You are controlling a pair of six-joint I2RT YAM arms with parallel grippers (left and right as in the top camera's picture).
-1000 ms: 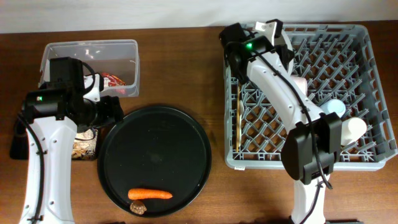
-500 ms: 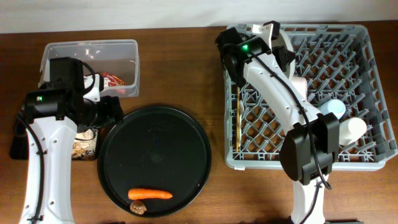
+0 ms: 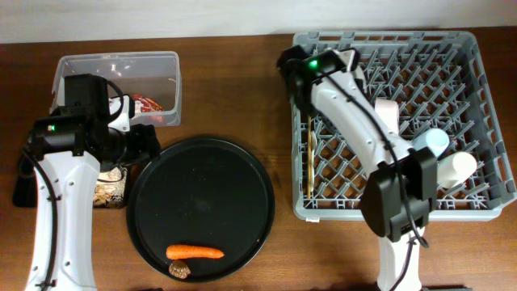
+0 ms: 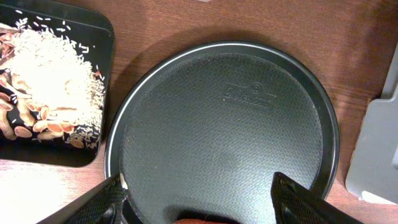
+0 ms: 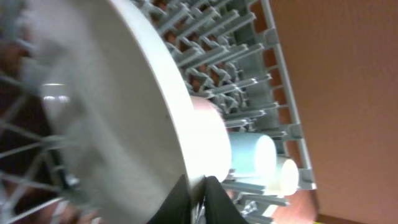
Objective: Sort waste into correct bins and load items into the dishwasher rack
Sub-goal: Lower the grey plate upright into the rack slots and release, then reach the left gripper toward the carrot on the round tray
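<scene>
My right gripper (image 3: 349, 61) (image 5: 199, 186) is starting to open on the rim of the white plate (image 5: 124, 106), held on edge over the back left of the grey dishwasher rack (image 3: 477, 48). The arm hides most of the plate from overhead. In the rack are the cream bowl (image 3: 388, 109), the light-blue cup (image 3: 434, 139), the white cup (image 3: 456, 167) and the fork (image 3: 311, 158). My left gripper (image 3: 148, 141) (image 4: 199, 186) is open and empty over the round black tray (image 4: 236, 137). The carrot (image 3: 195, 252) and the brown lump (image 3: 179, 271) lie on that tray's front.
The clear tub (image 3: 117, 65) at the back left holds the red wrapper (image 3: 149, 105). The shallow black tray (image 4: 102, 37) with beige food scraps (image 4: 50, 81) sits left of the round tray, partly under my left arm.
My right arm has swung left and lowered the plate between the rack's pegs, so less of the plate shows from overhead. The left arm has not moved.
</scene>
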